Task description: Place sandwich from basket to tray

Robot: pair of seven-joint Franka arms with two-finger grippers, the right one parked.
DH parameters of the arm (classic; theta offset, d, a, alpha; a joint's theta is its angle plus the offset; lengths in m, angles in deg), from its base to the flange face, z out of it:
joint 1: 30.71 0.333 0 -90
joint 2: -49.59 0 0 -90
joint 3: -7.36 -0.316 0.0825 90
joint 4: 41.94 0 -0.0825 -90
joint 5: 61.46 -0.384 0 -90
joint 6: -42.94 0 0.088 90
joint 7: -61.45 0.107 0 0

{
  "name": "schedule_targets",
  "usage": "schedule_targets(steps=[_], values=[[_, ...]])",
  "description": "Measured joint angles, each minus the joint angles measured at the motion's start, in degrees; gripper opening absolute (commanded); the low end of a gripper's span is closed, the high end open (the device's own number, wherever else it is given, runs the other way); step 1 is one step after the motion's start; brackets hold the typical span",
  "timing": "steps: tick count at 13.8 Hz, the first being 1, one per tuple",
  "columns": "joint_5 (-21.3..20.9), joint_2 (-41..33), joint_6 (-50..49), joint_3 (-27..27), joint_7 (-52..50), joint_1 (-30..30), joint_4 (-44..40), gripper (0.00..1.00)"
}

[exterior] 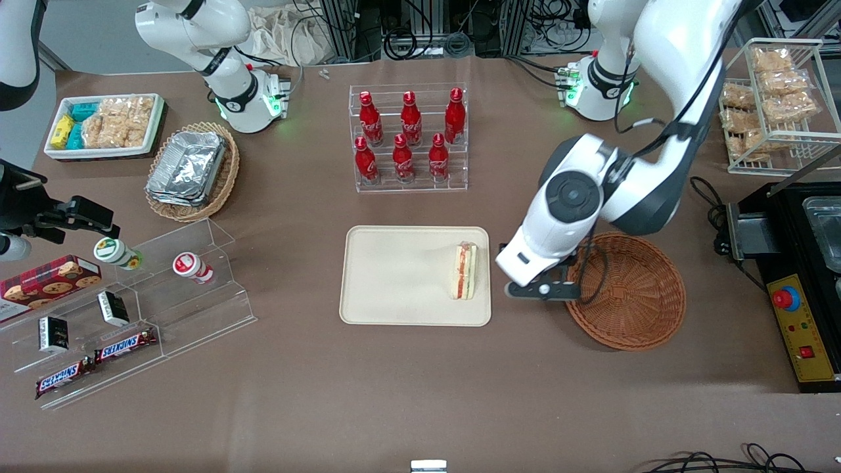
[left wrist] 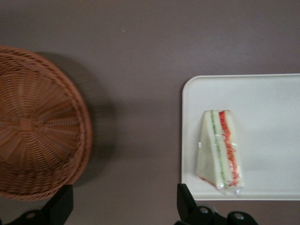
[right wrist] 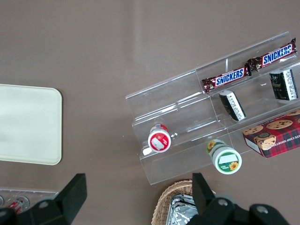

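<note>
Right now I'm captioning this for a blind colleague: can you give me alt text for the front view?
A sandwich lies on the cream tray, at its end nearest the empty reddish-brown basket. The left arm's gripper hangs open over the bare table between tray and basket, holding nothing. Farther from the camera stands a rack of red bottles.

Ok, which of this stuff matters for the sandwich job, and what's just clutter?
In play: sandwich lying on the tray; basket; pincer, open, above the table between tray and basket.

Clutter: cola bottles, foil containers, Snickers bars, cookie box.
</note>
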Motion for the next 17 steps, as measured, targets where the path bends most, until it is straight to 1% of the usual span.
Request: schedule_targets(steps=[2,3,5,6,8,11,14,17], values=[[0.24,-5.06,0.04,-0.02,-0.01,2.93,3.66,0.99],[1.12,-7.37,0.03,-0.04,-0.06,4.31,4.97,0.99],[5.30,-11.56,-0.09,-0.17,-0.16,7.39,6.76,0.99],[6.63,-13.33,-0.48,-0.21,0.23,9.10,7.26,0.99],[7.97,-16.21,-2.60,-0.27,3.89,12.12,7.62,0.99],[10.80,-19.01,-6.21,-0.34,9.94,16.27,7.92,0.99],[11.14,-20.21,-7.84,-0.41,14.02,18.79,8.06,0.99],[11.19,-20.26,-8.54,-0.44,16.13,19.64,8.14,0.99]])
